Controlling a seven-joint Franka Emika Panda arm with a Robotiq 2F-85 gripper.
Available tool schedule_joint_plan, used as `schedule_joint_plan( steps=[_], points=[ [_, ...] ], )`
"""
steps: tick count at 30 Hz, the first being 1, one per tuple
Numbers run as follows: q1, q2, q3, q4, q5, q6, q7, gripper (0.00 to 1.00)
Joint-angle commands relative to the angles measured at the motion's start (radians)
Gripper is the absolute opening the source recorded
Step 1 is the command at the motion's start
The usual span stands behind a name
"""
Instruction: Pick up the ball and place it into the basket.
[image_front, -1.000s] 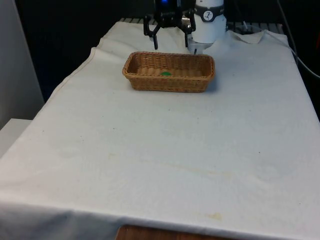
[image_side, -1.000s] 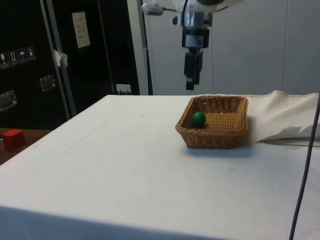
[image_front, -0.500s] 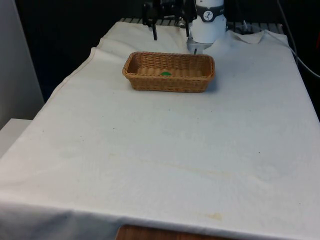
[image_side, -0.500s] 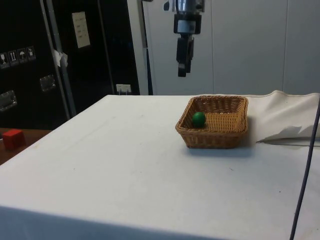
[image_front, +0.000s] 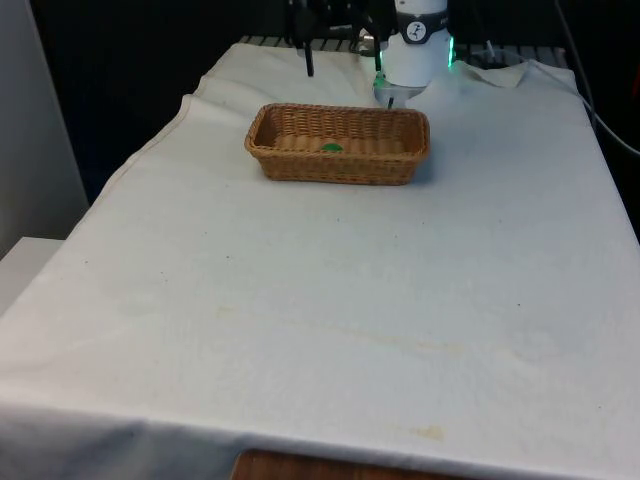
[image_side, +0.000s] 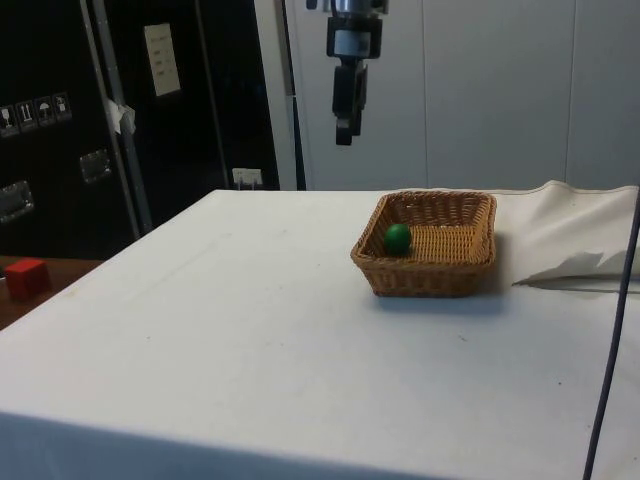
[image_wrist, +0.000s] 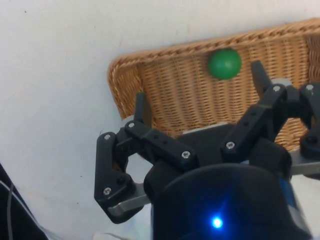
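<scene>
Over the last second the black two-finger gripper (image_side: 343, 128) has risen well clear of the woven wicker basket (image_side: 430, 243) and, in the side view, has drifted away from above it toward the dark cabinets. In the front view its fingers (image_front: 309, 63), which a second ago hung just behind the basket's far rim, now sit near the top edge, apparently higher and slightly nearer the camera over the white-clothed worktop (image_front: 330, 290), though that is hard to judge from this angle. A green glow has also appeared on the white arm (image_front: 417, 40) beside the gripper.
</scene>
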Motion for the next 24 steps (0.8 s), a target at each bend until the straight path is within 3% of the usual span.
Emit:
schedule_joint_plan(
  steps=[1, 16, 17, 24],
  points=[
    [0.001, 0.012, 0.005, 0.01, -0.008, -0.003, 0.012, 1.0],
    [0.004, 0.108, 0.057, 0.097, -0.017, 0.007, 0.042, 1.0],
    [0.003, 0.097, 0.055, 0.09, 0.0, 0.003, 0.025, 1.0],
    [0.006, 0.152, 0.079, 0.137, -0.023, 0.008, 0.059, 1.0]
  ],
)
